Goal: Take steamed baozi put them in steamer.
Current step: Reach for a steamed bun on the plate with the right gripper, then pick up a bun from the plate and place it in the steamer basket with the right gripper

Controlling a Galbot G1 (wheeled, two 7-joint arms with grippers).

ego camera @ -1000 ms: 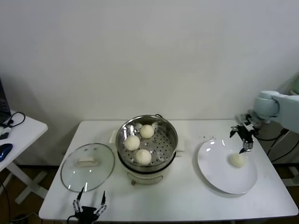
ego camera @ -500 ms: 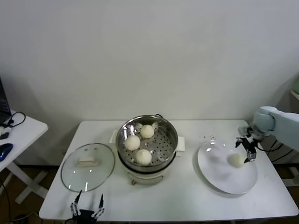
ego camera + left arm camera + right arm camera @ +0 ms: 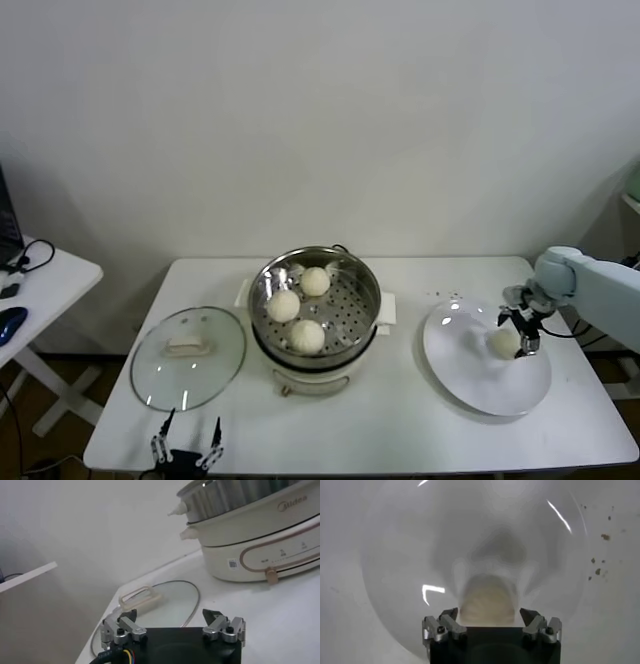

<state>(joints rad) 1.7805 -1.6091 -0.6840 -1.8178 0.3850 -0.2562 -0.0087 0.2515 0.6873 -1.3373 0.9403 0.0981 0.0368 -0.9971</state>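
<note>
- The table carries everything; the steamer stands well off to the left of the right gripper, its steel basket already holding three buns.
- The white plate lies directly beneath that gripper, and the last baozi sits on it between the spread fingers, which are wide apart and grip nothing yet.
- To do this step well, I judge the jaws should settle level around the bun's widest part and close gently (soft dough dents easily), then lift straight before crossing.
- The bun looks smooth, domed, creamy-white and blurred in the wrist view.
- The left gripper waits parked at the near table edge, fingers apart and empty, beside the glass lid.
</note>
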